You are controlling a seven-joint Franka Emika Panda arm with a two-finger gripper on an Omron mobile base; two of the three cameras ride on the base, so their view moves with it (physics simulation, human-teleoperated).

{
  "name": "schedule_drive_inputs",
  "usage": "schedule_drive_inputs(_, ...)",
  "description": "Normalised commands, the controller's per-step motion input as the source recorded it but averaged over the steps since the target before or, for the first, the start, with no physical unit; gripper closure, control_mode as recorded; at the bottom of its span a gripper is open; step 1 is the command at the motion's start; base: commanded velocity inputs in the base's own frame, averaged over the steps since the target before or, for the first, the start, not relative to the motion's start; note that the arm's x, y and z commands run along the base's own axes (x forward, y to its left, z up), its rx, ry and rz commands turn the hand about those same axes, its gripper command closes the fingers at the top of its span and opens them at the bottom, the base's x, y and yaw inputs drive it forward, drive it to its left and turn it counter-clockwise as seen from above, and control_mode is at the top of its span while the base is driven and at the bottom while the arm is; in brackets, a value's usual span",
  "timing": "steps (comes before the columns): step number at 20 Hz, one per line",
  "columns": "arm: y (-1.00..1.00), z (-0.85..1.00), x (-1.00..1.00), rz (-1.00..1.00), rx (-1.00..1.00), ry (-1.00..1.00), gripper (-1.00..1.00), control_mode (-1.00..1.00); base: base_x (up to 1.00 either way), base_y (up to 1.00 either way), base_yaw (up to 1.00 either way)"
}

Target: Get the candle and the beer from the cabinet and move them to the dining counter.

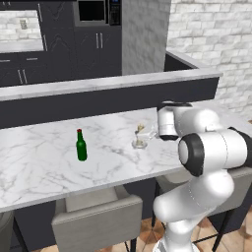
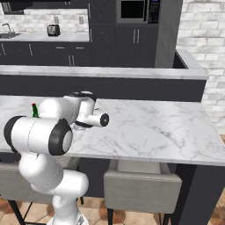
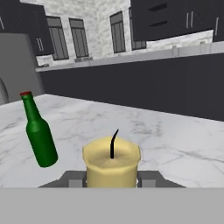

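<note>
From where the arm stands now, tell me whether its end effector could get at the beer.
Probably yes, but not yet: the end effector is shut on the candle. The beer stands upright on the dining counter, apart from the candle, with bare marble between them.

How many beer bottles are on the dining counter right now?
1. The beer stands upright on the dining counter, apart from the candle held in the gripper. The arm hides part of the counter, so another could be behind it.
</note>
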Motion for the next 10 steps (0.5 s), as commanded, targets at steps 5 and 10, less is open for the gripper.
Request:
schedule_drive_inputs(5,0.06,-0.28,0.10,0.00,0.00,0.00,1.00,-1.00,0.00,0.00,0.00)
schedule_drive_inputs(10,0.07,-0.27,0.12,0.00,0.00,0.00,1.00,-1.00,0.00,0.00,0.00)
